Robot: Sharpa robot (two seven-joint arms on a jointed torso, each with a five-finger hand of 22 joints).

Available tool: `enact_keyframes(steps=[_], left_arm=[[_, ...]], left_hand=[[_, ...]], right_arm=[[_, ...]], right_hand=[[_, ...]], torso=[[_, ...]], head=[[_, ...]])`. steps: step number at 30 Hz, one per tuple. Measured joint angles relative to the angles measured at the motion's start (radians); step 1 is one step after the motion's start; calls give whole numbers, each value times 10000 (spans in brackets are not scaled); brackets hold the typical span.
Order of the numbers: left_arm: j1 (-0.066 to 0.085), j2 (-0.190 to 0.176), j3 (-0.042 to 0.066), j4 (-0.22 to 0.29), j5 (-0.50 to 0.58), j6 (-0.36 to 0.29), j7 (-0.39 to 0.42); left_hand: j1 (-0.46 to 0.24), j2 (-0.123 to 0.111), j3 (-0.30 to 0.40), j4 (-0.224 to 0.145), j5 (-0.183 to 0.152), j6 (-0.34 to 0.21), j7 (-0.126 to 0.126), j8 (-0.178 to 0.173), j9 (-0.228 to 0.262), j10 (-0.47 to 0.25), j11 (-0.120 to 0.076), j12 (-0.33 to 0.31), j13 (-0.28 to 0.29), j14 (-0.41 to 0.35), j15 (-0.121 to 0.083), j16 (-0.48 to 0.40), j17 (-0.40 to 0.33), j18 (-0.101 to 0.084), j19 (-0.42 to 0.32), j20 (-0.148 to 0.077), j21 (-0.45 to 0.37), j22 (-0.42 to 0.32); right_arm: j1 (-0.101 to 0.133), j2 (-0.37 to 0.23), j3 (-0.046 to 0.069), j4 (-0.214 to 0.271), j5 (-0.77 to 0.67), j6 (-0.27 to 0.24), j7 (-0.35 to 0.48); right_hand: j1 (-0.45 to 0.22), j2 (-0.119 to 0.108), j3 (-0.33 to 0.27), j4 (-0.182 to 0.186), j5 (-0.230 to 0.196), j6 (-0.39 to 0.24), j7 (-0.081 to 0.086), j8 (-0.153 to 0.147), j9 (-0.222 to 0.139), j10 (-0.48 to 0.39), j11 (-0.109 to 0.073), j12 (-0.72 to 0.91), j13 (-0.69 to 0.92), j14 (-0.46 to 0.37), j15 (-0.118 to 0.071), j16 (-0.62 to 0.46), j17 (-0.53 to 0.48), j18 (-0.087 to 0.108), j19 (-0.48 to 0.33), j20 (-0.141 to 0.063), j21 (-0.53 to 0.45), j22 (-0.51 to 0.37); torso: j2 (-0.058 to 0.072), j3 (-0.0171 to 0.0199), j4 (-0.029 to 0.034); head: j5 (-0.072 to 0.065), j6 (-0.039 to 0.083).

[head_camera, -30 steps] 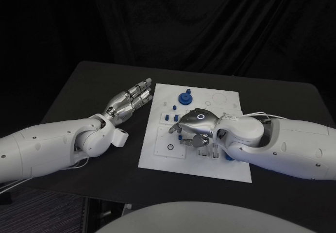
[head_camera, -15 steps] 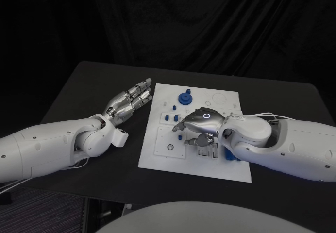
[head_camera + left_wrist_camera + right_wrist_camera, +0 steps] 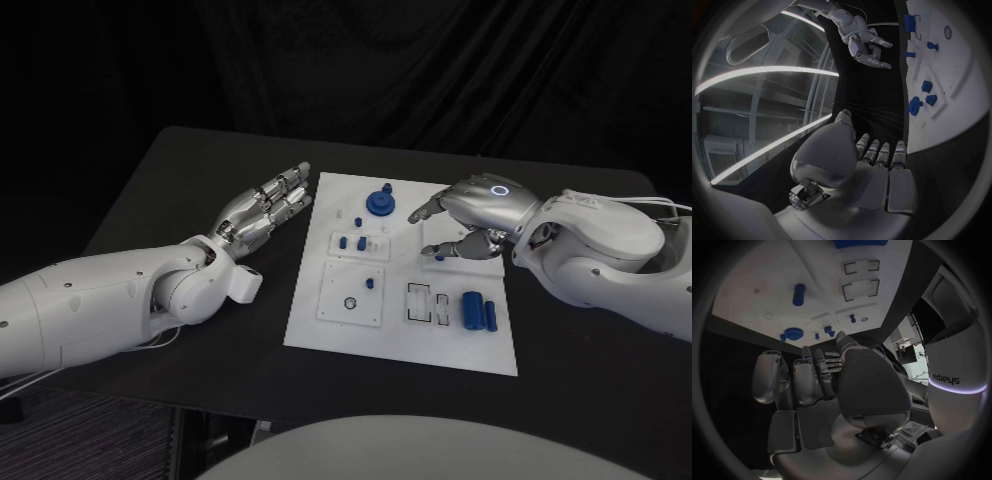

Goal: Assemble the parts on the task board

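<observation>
The white task board [image 3: 408, 330] lies in the middle of the black table. On it are a round blue part with a peg [image 3: 381, 203], two small blue parts [image 3: 351, 242], a little blue peg [image 3: 369, 284] and two blue cylinders [image 3: 480, 311] lying side by side. My right hand [image 3: 464, 215] hovers over the board's far right corner with fingers apart and loosely curled, holding nothing. My left hand [image 3: 268, 206] hovers above the table beside the board's left edge, fingers straight. The left wrist view shows the left hand [image 3: 870, 167], the board [image 3: 942, 75] and the right hand [image 3: 864, 42].
Rectangular slots [image 3: 428, 303] sit next to the cylinders on the board. The right wrist view shows the right hand [image 3: 829, 385], the board [image 3: 748, 285], a blue cylinder [image 3: 799, 294] and the round part [image 3: 792, 333]. Bare black table [image 3: 173, 170] surrounds the board.
My right hand has risen from the board's front middle and moved back and to the right, uncovering the slots and blue cylinders. The left arm has not moved.
</observation>
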Motion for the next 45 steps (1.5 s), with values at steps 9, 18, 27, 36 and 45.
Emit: enact_keyframes(steps=[9, 18, 27, 36, 45], left_arm=[[0, -18, 0, -8, -286, -404, 0], [-2, -35, 0, -21, -775, -1339, 0], [-11, -39, 0, -49, -1018, -1793, 1], [-18, -55, -1, -66, -1103, -1838, 1], [-21, -59, -1, -68, -1129, -1745, 1]], left_hand=[[50, -133, -83, 0, -116, 37, -24, 0, 4, 16, -431, 35, 4, 0, -244, 0, -7, 0, -35, -304, 0, -81], [-28, -500, -231, -11, -116, 383, -295, 0, 17, 174, -517, 191, 34, 7, -172, 0, -8, -398, -94, -665, -40, -260], [6, -531, -201, 18, -115, 313, -222, 0, 16, 125, -565, 109, 34, -7, -562, 0, -7, -395, -87, -950, -40, -272], [71, -481, -144, 17, -37, 276, -186, 0, 15, 158, -679, 34, 32, -16, -691, 0, -4, -394, -79, -1149, -40, -271], [123, -429, -117, -10, -37, 218, -171, 0, 14, 89, -565, 34, 32, -13, -610, 0, -1, -393, -78, -1148, -39, -270]], right_arm=[[-122, -685, -8, -123, 266, 6, -453], [-343, -771, -12, -381, 370, 41, -770], [-597, -591, -11, -619, 409, 12, -775], [-742, -366, -12, -872, 422, -67, -677], [-892, -57, -11, -1128, 428, -63, -556]], right_hand=[[-287, 4, -70, 139, 162, 549, 108, 113, 25, 237, -54, 115, -64, 0, 0, 0, -21, -2, 35, 34, 0, -1], [-208, 83, -12, 81, 162, 508, 172, 48, 5, 380, -56, 154, -100, 0, 0, 0, -40, -2, 35, 34, -67, -2], [-17, 273, 70, -1, 162, 460, 577, -27, -34, 850, -129, 351, -115, 0, 0, 0, -10, -2, 57, 11, -68, -2], [180, 469, 170, -214, 285, 417, 801, -85, -72, 1137, -204, 427, -115, 0, 0, 1, -25, -3, 71, -3, -68, -3], [410, 609, 251, -543, 750, 417, 801, -85, -97, 1454, -269, 463, -114, 0, -1, 1, 62, -4, 128, -60, -44, -3]], torso=[[-13, 3, -1], [-39, 2, -33], [-41, 3, -56], [-40, 9, -51], [-35, 9, -48]], head=[[53, 0], [59, 0], [134, 0], [83, 0], [74, 0]])
